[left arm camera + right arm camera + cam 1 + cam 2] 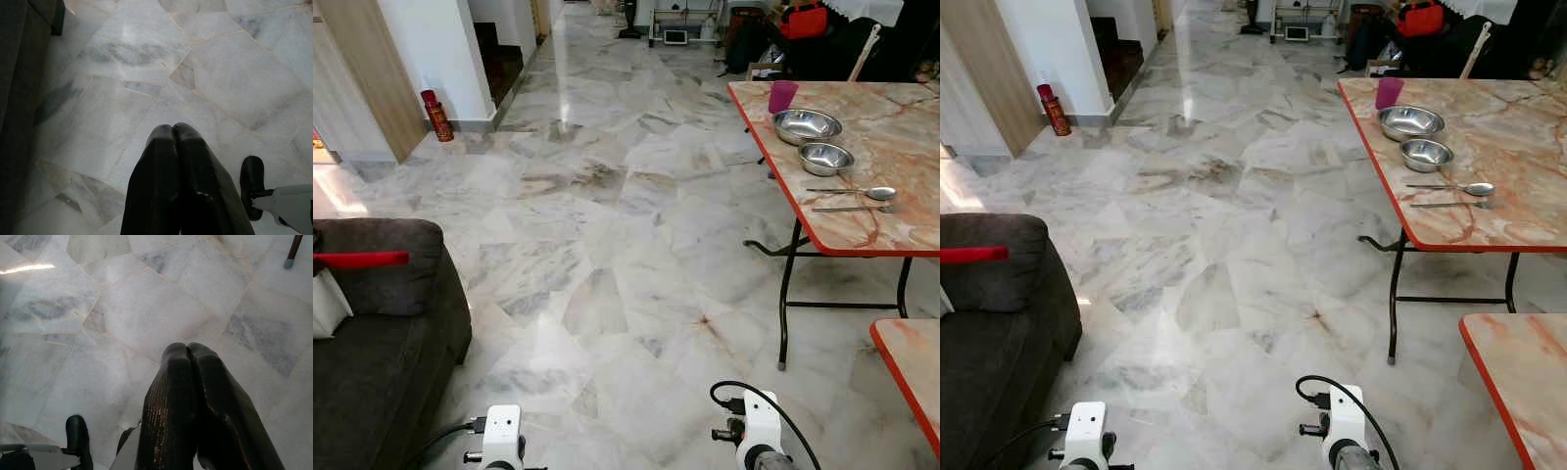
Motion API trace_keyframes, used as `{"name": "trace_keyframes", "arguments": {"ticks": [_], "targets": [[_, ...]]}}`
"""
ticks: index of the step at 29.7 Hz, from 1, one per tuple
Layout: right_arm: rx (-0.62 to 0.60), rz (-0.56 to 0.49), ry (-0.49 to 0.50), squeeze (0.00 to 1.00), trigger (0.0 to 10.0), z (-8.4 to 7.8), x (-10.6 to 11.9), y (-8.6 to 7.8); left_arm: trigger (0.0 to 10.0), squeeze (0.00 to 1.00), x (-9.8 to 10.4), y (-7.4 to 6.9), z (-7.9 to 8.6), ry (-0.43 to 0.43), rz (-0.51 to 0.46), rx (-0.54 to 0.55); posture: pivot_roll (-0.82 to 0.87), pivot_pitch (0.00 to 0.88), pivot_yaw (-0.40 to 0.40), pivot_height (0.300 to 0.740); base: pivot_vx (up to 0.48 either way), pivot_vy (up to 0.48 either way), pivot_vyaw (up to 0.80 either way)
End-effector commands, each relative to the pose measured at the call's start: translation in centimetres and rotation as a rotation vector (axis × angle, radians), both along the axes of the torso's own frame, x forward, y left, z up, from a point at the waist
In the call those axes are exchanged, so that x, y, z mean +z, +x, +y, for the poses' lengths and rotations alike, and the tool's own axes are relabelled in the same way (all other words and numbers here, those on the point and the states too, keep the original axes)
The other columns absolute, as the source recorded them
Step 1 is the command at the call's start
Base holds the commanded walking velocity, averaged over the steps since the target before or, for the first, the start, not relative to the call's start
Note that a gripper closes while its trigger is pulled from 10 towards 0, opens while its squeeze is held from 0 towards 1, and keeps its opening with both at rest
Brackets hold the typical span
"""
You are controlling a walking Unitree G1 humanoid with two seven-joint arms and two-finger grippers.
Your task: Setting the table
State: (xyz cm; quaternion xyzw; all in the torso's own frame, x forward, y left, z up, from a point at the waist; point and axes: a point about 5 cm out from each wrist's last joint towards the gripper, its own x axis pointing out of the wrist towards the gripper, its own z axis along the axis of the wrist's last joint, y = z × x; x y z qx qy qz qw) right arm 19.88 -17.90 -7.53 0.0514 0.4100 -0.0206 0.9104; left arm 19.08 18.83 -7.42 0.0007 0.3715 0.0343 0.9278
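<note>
A folding table (886,235) with a marble-look top and red rim stands to my right. On it sit a purple cup (782,96), a large steel bowl (807,125), a smaller steel bowl (825,158), a spoon (854,192) and a fork (854,208). Both arms hang low over the floor, far from the table. My left gripper (173,128) is shut with nothing in it. My right gripper (188,348) is shut too, and holds nothing.
A dark grey sofa (382,333) with a red strip fills the left foreground. A second red-rimmed table corner (911,357) juts in at the lower right. A red extinguisher (436,116) stands by the far wall. Marble floor (597,245) spreads between.
</note>
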Motion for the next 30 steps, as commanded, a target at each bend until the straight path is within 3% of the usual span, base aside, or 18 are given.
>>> {"name": "trace_keyframes", "arguments": {"ticks": [1, 6, 30], "targets": [[0.003, -0.002, -0.002, 0.0, 10.0, 0.0, 0.1, 0.2, 10.0, 0.0, -0.2, -0.4, 0.0, 0.002, 0.015, -0.002, 0.02, 0.011, -0.015, 0.74, 0.0, 0.0, 0.0], [0.088, -0.017, 0.0, 0.0, 10.0, 1.0, 0.3, 0.7, 10.0, 0.0, -0.5, -1.1, 0.7, -0.002, 0.023, 0.055, 0.07, 0.02, -0.046, 0.74, 0.0, 0.0, 0.0], [0.086, -0.012, 0.009, 0.0, 10.0, 1.0, 0.3, 0.6, 10.0, 0.0, -0.5, -1.2, 0.7, -0.007, 0.025, 0.056, 0.07, 0.021, -0.045, 0.74, 0.0, 0.0, 0.0]]}}
